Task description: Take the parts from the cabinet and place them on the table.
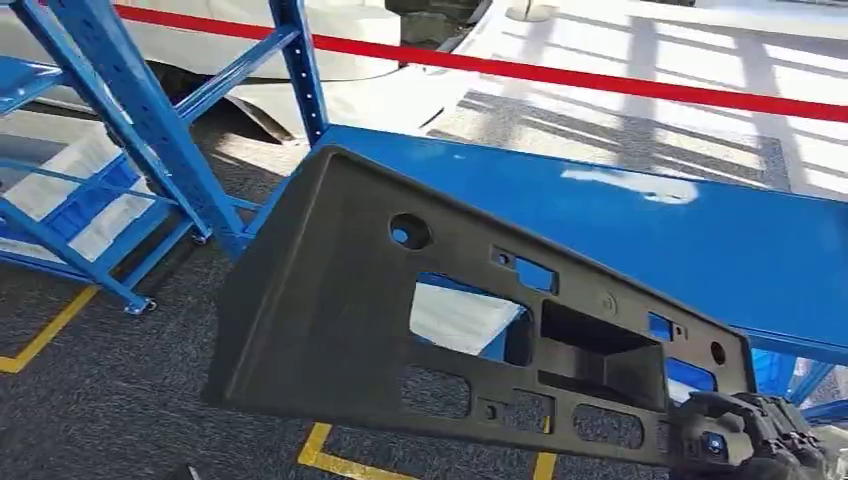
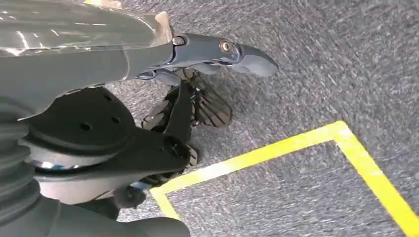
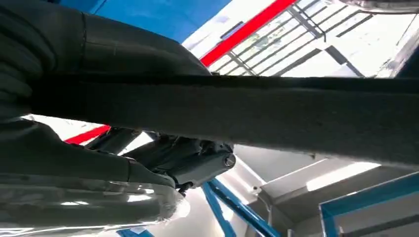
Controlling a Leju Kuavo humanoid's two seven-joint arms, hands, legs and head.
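Note:
A large black plastic panel (image 1: pixel 330 300) with several cut-outs hangs tilted in front of me, above the floor and before the blue table (image 1: pixel 620 230). My right hand (image 1: pixel 745 435) grips its lower right corner. In the right wrist view the panel's edge (image 3: pixel 276 113) runs across the picture, with the right hand (image 3: pixel 163 158) wrapped around it, thumb on one side and palm on the other. My left hand (image 2: pixel 197 94) hangs over the grey carpet, fingers loosely apart and holding nothing.
A blue steel rack (image 1: pixel 130 120) stands at the left on the carpet. Yellow floor lines (image 1: pixel 45 335) mark zones below the panel and at the left. A red band (image 1: pixel 560 75) crosses the light floor beyond the table.

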